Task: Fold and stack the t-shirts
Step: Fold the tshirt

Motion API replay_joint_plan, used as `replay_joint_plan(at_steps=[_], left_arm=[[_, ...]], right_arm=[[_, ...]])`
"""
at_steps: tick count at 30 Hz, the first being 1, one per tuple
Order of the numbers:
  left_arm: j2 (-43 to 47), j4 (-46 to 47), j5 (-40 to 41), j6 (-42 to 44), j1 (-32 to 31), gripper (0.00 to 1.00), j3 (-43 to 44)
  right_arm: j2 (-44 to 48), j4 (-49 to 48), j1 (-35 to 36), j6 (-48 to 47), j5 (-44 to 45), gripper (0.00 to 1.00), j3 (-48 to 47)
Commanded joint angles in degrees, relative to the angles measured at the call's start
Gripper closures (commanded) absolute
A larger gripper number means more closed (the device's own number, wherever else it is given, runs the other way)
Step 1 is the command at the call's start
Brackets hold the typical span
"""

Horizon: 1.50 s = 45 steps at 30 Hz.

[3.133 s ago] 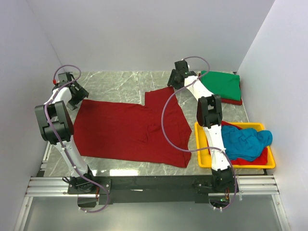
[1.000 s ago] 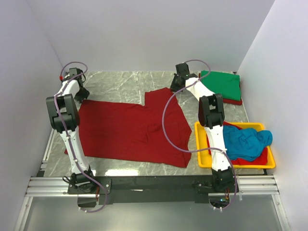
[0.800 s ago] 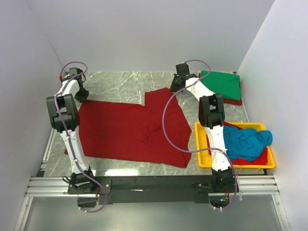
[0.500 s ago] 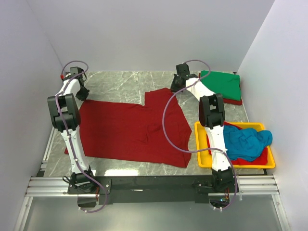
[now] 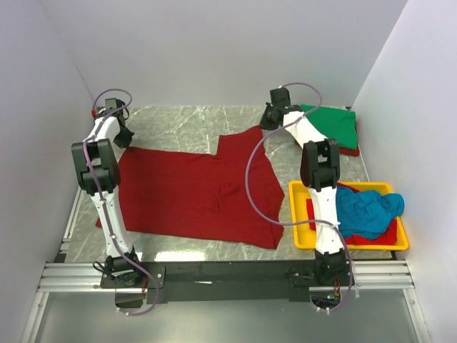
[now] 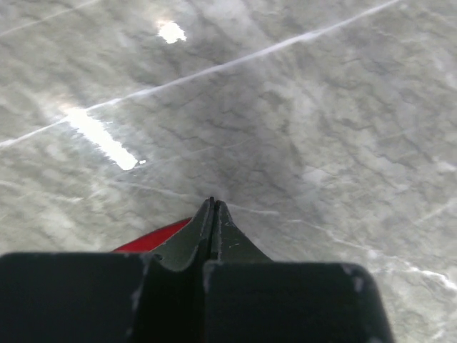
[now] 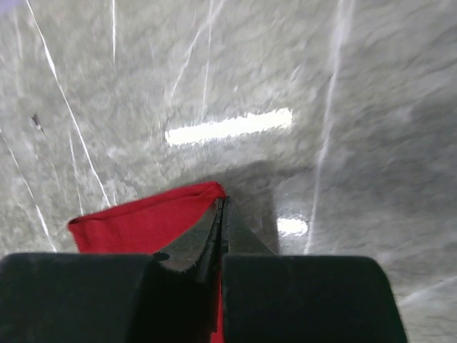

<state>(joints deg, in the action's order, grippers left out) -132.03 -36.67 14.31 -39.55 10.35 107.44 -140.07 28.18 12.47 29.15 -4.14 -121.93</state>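
Marble table with the dark red t-shirt spread flat at centre.
Right gripper, at 1 o'clock, pinches a shirt corner, jaws fully closed; left gripper, at 10 o'clock, is closed too, red cloth beside it, hold not clear.

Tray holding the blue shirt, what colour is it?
The tray is yellow, seen best in the top external view.

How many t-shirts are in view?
5, perhaps more hidden: dark red shirt spread mid-table; green shirt far right, red edge beneath; teal shirt in yellow tray, red cloth under it.
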Motion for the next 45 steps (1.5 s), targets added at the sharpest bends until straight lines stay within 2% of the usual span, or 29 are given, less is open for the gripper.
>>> replay_joint_plan(at_steps=[1,12,17,20,29,35,45], left_arm=[[-1.74,1.07,-4.19,1.40,-0.86,1.00,2.77],[-6.22,5.99,-14.91,0.26,-0.94,1.00,13.84],[-7.46,9.24,-18.61,0.44,-0.94,1.00,17.28],[-6.32,10.30,-19.23,1.14,-0.94,1.00,16.15],[1.24,13.72,-18.00,5.62,-0.94,1.00,3.23],[2.83,12.50,-15.63,7.99,-0.94,1.00,0.41],[7.57,10.48,-9.39,8.97,-0.86,1.00,-6.45]], right_arm=[[3.58,-1.55,-1.13,0.82,-0.08,1.00,-3.84],[-1.87,-3.66,-4.12,3.55,-3.33,1.00,-14.29],[-1.96,-5.42,-4.82,3.81,-4.47,1.00,-14.48],[0.14,-6.82,-4.82,2.93,-5.17,1.00,-11.68],[14.72,-11.48,-4.21,1.70,-7.11,1.00,8.53],[26.06,-14.21,-2.89,1.88,-8.16,1.00,26.09],[41.88,-15.44,1.68,2.76,-6.76,1.00,45.36]])
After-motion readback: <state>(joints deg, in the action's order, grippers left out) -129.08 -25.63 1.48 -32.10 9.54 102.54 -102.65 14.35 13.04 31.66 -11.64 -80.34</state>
